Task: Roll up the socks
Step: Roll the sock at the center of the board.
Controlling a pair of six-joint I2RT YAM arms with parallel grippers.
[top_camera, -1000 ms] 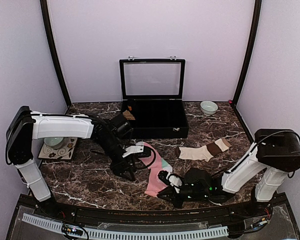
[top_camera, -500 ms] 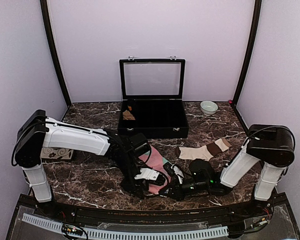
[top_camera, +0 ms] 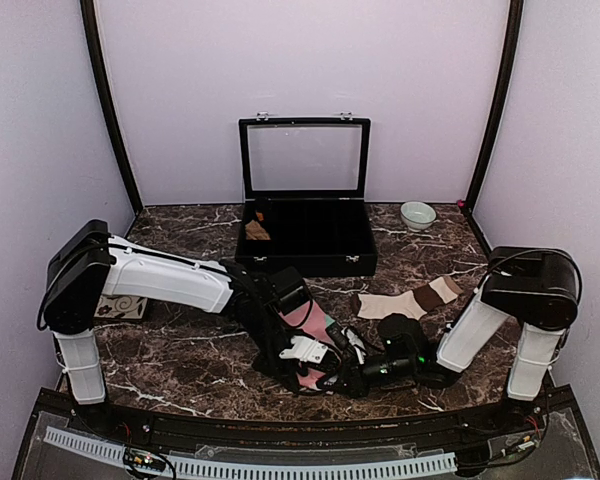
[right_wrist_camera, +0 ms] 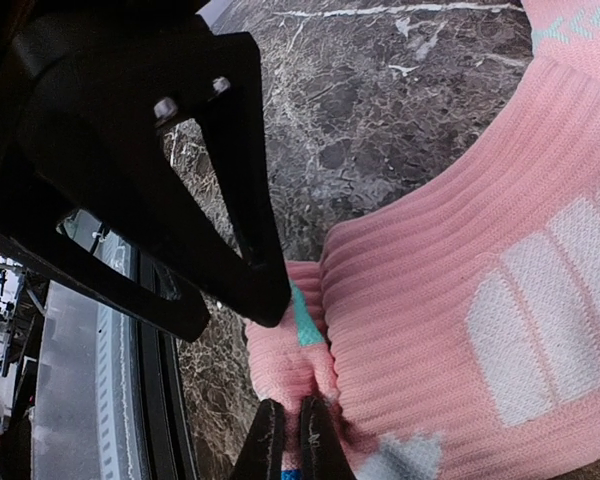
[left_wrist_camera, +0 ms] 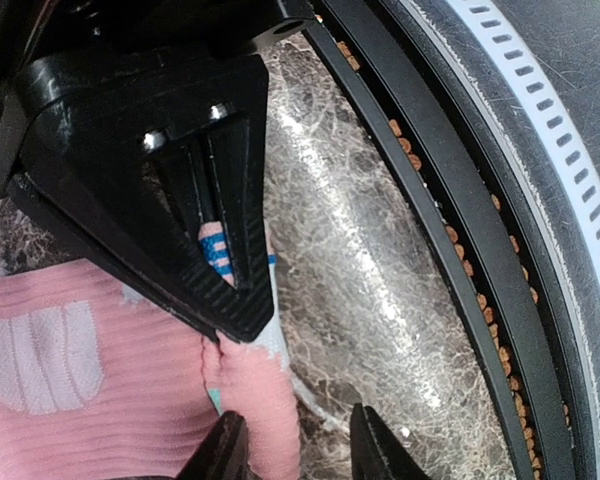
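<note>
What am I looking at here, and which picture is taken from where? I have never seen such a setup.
Two robot arms are bolted at the near edge of a marble table. The wide picture looks down from above and behind: left arm on the left, right arm on the right. The two close-ups come from cameras on their wrists. On the table lie a pink sock, a beige sock, an open black case and a small bowl. The right gripper is pinched shut on a fold of the pink sock. The left gripper has its fingers apart at that sock's end, not gripping it.
</note>
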